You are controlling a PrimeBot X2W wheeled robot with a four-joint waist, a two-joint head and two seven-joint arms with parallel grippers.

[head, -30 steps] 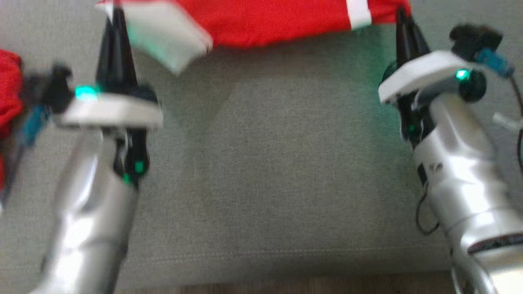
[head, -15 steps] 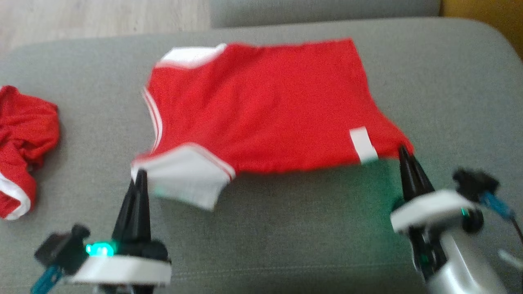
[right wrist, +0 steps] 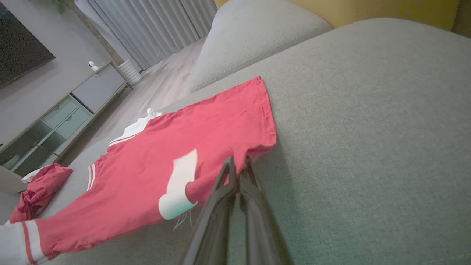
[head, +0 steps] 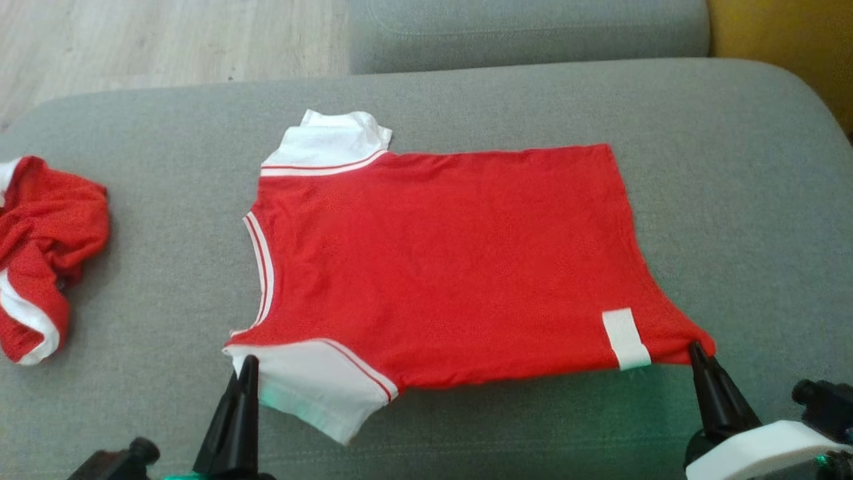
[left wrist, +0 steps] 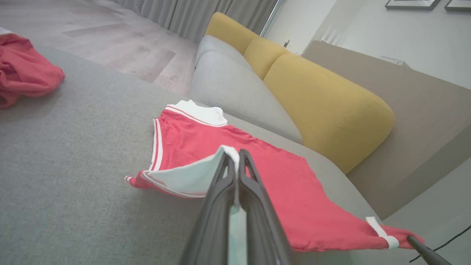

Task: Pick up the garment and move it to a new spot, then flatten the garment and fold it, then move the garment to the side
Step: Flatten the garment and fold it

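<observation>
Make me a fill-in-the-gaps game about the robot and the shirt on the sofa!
1. The shirt spread flat on the grey sofa is mostly ___.
2. The left gripper has its jaws shut on the shirt's white ___.
3. The right gripper has its jaws shut on the hem corner, beside a small patch coloured ___.
4. In the head view, the crumpled garment lies to the shirt's ___.

Missing words: red; sleeve; white; left.

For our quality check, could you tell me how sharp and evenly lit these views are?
Head view: sharp, soft light, green glow on the garment's white sleeve. Left wrist view: left gripper soft up close. Right wrist view: garment's shadow beside right gripper.
</observation>
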